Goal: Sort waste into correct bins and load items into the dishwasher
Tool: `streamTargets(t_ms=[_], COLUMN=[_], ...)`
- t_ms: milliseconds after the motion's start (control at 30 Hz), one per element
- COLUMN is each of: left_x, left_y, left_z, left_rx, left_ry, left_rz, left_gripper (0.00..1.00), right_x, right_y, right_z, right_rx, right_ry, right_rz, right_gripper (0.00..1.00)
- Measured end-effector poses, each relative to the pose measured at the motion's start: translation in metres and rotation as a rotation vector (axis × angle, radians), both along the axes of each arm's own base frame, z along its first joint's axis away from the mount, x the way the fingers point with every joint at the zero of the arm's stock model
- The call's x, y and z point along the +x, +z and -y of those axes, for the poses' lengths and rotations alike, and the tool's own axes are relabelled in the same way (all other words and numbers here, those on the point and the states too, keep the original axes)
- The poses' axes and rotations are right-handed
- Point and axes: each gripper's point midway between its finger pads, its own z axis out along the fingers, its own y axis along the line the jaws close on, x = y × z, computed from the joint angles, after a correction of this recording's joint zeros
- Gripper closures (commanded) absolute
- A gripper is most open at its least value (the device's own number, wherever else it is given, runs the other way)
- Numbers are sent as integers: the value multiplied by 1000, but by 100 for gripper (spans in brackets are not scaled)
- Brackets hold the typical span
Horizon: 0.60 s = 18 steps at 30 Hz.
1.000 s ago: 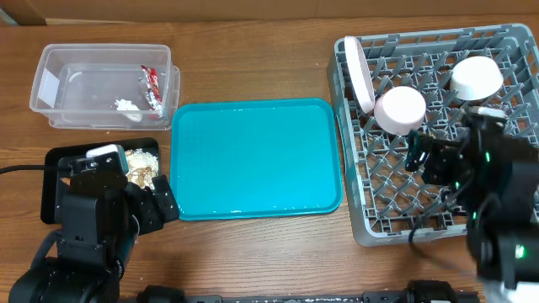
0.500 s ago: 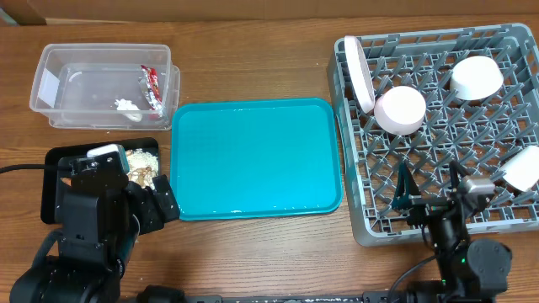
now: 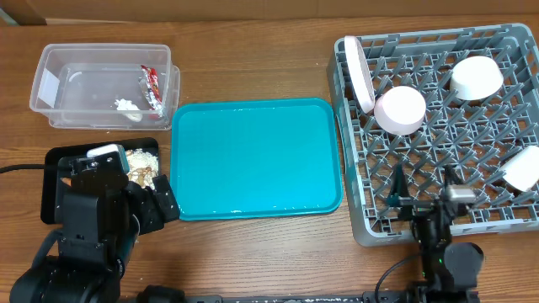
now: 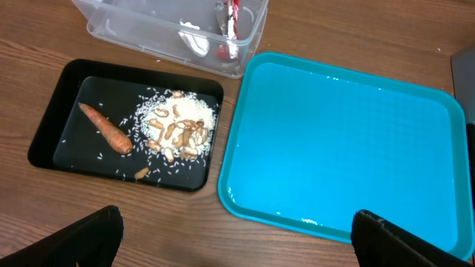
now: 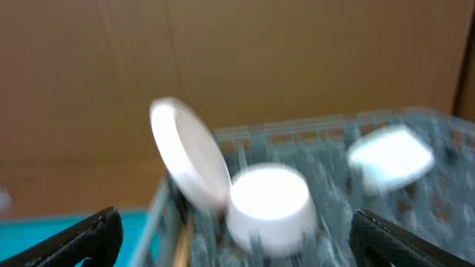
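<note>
Left gripper and right gripper hung spread wide, empty. White plate stood on edge in the grey dish rack, an upturned bowl beside it. Carrot and rice lay in the black tray, wrapper in the clear tub.

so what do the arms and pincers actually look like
Both arms are black. The left arm is bulky and boxy, with a small whitish patch on top and a black cable running off the picture's edge. The right arm looks slimmer, with a small grey block. The left pincer and the right pincer each have two dark, tapered fingers.
</note>
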Motion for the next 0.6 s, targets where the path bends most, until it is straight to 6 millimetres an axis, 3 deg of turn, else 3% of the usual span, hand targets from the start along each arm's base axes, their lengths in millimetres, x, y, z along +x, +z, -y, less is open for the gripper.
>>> streamTargets(t_ms=[67, 600], left_x=[0, 0], left_y=[0, 0], left_z=[0, 0], left_rx=[0, 0], left_ry=[0, 0], left_rz=[0, 0], left_gripper=[0, 0], right_x=[0, 0], right_y=[-14, -13], right_z=[-1, -7], right_rx=[-7, -13], right_ry=[8, 43], right_rz=[-55, -50], right_gripper=[0, 0])
